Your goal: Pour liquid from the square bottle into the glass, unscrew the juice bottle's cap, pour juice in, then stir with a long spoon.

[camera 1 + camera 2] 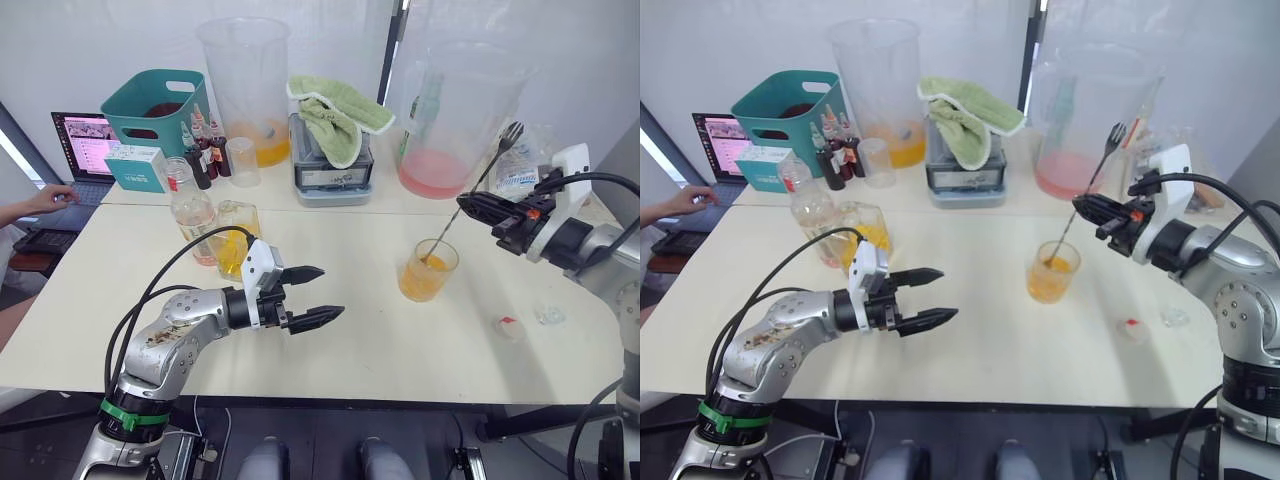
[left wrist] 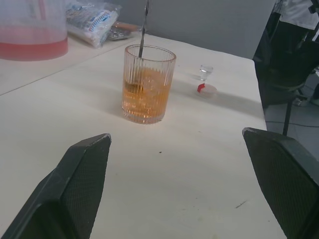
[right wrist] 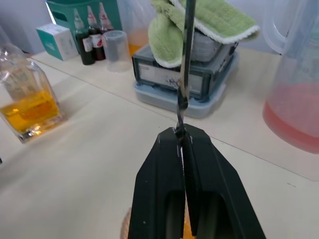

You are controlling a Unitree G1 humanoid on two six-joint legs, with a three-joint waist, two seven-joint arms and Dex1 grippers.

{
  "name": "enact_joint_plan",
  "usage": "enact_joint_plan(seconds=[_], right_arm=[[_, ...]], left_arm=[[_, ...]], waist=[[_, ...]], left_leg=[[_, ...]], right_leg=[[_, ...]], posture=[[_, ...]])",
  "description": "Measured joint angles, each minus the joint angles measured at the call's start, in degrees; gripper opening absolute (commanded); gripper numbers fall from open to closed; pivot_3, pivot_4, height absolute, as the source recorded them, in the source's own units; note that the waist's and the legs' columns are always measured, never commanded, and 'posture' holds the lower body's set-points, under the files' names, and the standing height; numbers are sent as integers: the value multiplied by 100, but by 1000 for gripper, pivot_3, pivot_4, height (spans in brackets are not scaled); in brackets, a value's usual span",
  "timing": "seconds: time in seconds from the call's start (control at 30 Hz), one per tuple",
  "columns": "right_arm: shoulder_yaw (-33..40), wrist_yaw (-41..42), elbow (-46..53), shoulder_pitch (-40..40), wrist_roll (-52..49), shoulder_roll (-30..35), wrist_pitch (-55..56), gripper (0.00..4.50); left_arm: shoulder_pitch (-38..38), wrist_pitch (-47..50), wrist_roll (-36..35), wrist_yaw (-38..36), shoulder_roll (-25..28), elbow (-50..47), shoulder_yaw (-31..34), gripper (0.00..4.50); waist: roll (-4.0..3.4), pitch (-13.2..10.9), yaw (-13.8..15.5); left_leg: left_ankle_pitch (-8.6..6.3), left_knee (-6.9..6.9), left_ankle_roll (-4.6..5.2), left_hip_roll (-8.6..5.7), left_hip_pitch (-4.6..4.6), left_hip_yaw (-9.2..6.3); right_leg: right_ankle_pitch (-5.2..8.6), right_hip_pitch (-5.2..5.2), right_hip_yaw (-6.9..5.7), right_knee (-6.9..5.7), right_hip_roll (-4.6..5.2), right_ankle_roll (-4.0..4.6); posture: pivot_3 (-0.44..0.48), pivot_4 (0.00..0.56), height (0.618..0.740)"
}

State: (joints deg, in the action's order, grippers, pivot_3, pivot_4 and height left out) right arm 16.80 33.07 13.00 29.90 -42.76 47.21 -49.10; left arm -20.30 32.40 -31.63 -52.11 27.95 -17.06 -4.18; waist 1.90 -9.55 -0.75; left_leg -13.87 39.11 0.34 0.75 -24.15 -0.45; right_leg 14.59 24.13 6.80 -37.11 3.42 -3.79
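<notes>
While the table point(image 1: 380, 340) carries everything, the stirring step looks to be the one in hand, and doing it well is mostly a matter of keeping the motion small. Toward its left side stand the juice bottle point(image 1: 190, 205) and, just beside it, the square bottle point(image 1: 236, 238), both upright and well apart from the glass point(image 1: 428, 270), so nothing crowds the work. That glass sits toward the right, upright and roughly half full of orange liquid, which suggests both pours are done. Over the near left part hovers the left tool point(image 1: 305, 295), its jaws spread wide and empty, pointing toward the glass but well apart from it; it could stay clear, or come in to steady the glass if it starts to skate. Above and behind the glass, the right tool point(image 1: 478, 207) is clamped shut on the spoon point(image 1: 480, 180) partway along its shaft, the shaft tilted and its lower end down in the liquid. Small circles from the wrist, with the tip kept off the wall, should mix without tipping. Nearer the right edge lies the cap point(image 1: 508, 326), off the bottle and out of the way.
</notes>
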Motion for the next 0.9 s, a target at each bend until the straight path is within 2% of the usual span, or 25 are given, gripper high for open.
enact_joint_plan(seconds=[0.2,0.43,0.63,0.9], right_arm=[[41,279,73,-140,-128,231,-169,0],[86,21,144,67,-293,-109,-270,0],[114,-46,136,86,-247,-17,-222,0],[695,-20,161,319,-928,156,-664,0]], left_arm=[[1,0,0,11,3,-1,4,4477],[1,0,0,14,2,-2,7,4477],[2,0,0,13,3,-2,7,4477],[1,0,0,13,2,-2,7,4477]], waist=[[0,0,-9],[0,0,-13],[0,0,4],[-1,0,-11]], left_leg=[[0,-1,0,2,1,-1],[0,-1,0,2,0,-2],[0,0,0,0,-1,-2],[0,-1,0,3,1,-3]], right_leg=[[0,0,0,-1,-2,0],[0,2,0,-2,-2,0],[0,0,-1,0,0,0],[0,0,-1,-1,-2,0]], posture=[[0,150,733],[0,150,733],[0,150,733],[0,150,733]])
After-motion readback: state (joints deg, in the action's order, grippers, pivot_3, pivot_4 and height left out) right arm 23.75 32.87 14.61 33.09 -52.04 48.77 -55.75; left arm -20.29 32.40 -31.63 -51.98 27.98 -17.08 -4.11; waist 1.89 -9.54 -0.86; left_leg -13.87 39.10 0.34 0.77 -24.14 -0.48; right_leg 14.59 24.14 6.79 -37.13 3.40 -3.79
